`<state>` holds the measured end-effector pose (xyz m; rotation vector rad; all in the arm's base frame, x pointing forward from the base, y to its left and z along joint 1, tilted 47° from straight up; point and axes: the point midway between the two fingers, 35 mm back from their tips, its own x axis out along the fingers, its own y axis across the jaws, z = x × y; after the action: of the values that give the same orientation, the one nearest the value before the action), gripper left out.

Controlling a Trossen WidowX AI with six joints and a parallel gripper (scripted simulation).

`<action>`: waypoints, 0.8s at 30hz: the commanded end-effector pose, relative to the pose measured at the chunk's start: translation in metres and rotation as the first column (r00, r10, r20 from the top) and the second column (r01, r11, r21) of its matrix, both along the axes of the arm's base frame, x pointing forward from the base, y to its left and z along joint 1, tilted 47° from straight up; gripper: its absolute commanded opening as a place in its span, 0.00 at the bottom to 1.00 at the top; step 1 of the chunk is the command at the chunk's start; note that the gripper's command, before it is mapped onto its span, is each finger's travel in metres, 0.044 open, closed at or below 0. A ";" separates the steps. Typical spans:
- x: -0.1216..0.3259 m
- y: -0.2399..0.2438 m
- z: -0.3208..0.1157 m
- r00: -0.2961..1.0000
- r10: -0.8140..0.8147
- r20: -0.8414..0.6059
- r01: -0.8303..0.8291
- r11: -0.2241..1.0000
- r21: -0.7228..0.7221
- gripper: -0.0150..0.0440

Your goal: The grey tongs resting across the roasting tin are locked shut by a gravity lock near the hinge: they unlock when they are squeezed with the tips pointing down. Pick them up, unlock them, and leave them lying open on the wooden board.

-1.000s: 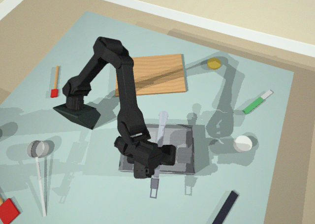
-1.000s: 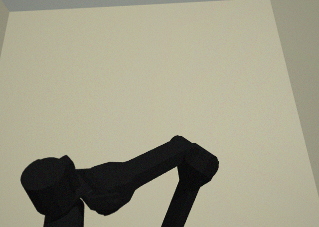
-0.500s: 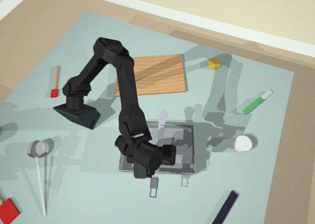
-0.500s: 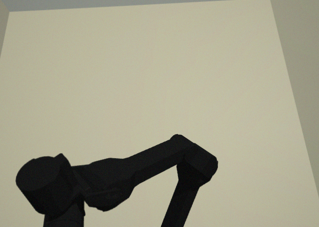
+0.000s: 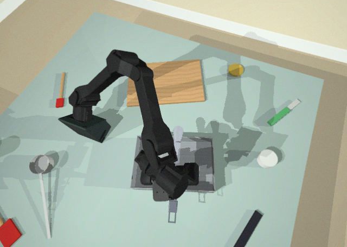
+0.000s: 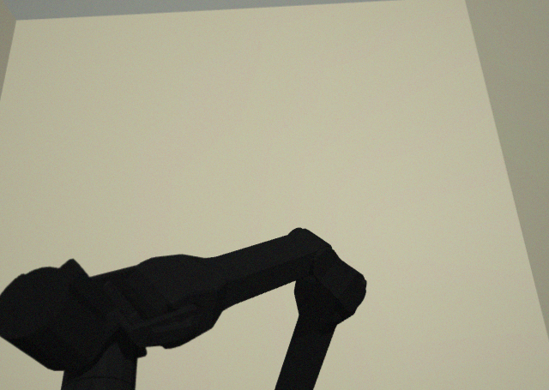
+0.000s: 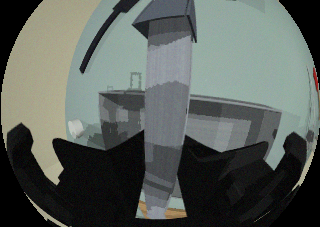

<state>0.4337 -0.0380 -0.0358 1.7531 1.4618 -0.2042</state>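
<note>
The grey tongs [image 5: 172, 206] [image 7: 169, 67] are between the fingers of my gripper [image 7: 160, 133], which is shut on them. In the top view their hinge end with its wire loop points to the front and their tips point toward the board. Their shadows fall well to the side, so they are held above the roasting tin [image 5: 203, 154] [image 7: 230, 129]. The arms lie close together. The wrist hides their middle in the top view, and whether the lock is engaged cannot be seen. The wooden board [image 5: 182, 73] lies behind the tin. The exterior view shows only the arm.
A yellow disc [image 5: 236, 69], a green-and-white stick [image 5: 280, 115], a white cylinder [image 5: 267, 158] [image 7: 75, 129] and a dark bar [image 5: 248, 228] [image 7: 100, 43] lie to the right. A long-handled strainer [image 5: 42, 164], a small red-headed tool [image 5: 59, 102] and a larger red-headed one [image 5: 10, 233] are left.
</note>
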 end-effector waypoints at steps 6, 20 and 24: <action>0.004 -0.004 0.000 0.996 0.087 -0.016 -0.088 0.995 -0.051 0.00; 0.001 -0.004 0.001 0.966 0.248 -0.068 -0.253 0.963 -0.093 0.00; -0.002 -0.003 0.003 0.951 0.296 -0.083 -0.304 0.948 -0.098 0.00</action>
<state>0.4314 -0.0373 -0.0367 1.4638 1.6966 -0.1901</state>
